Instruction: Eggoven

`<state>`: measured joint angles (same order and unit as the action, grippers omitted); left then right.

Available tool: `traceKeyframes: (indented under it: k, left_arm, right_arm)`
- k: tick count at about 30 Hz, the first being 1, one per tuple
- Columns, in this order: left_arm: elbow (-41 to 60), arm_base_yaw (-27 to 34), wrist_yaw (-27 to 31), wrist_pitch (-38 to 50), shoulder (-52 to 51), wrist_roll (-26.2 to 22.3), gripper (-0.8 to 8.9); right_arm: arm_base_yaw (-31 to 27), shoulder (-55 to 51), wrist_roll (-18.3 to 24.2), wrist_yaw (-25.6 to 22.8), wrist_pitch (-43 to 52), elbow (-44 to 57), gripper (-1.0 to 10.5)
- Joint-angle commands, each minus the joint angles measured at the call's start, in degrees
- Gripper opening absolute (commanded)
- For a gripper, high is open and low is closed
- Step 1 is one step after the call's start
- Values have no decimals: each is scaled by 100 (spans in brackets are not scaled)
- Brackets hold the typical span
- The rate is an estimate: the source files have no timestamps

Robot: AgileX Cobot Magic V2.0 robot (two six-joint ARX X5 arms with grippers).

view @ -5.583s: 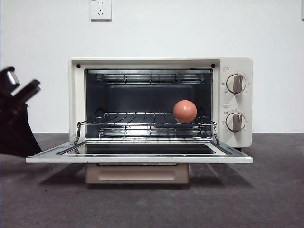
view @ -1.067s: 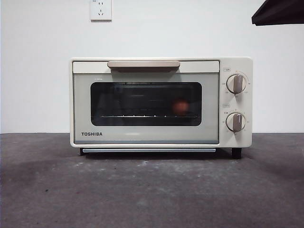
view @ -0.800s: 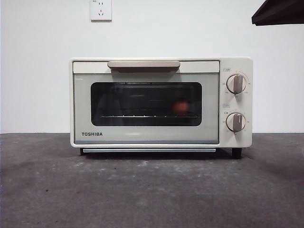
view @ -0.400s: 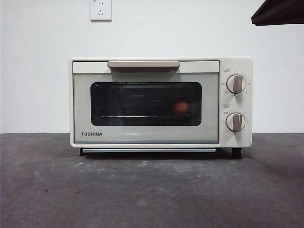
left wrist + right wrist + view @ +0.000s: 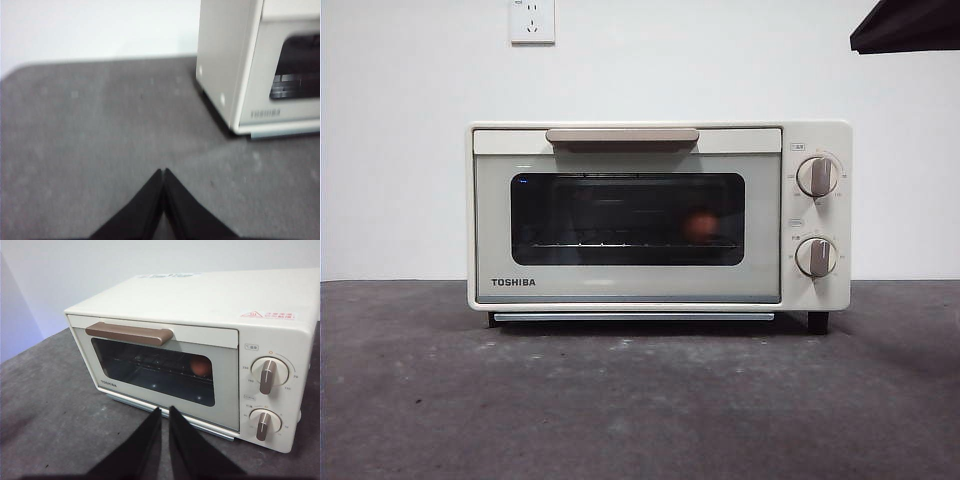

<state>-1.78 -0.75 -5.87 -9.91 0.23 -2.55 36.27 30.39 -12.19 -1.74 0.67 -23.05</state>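
Two round cream knobs, an upper and a lower, sit stacked on the right panel of the cream boxy toaster oven at the centre of the front view. "TOSHIBA" is printed at the lower left of its closed door, beneath the dark glass window. The tan bar handle runs along the door's top edge. The small reddish-brown egg rests on the wire rack inside, toward the window's right. A red-bordered label on the oven's top is too small to read.

Compared with 5.3 s ago, the door is shut rather than folded down, and the dark arm at the left edge is gone.

The left hand is clenched above the grey tabletop. The right hand is nearly clenched and holds nothing.
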Motion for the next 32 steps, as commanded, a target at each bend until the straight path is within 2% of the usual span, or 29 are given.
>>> traceKeyframes:
  k: [1, 24, 26, 29, 32]
  left_arm:
    - [162, 15, 13, -15, -7, 63, 8]
    - [162, 13, 13, -17, 4, 63, 8]
    - [162, 13, 13, -17, 4, 63, 8]
    - [162, 13, 13, -20, 4, 63, 8]
    - [162, 13, 13, -17, 4, 63, 8]
  right_arm:
    - [35, 11, 48, -22, 66, 20, 3]
    - [-17, -81, 103, -28, 11, 20, 3]
    - [-267, -326, 389, -15, 4, 22, 3]
    - [-785, -564, 474, 129, -4, 24, 3]
    - [-1541, -837, 527, 459, -197, 35, 3]
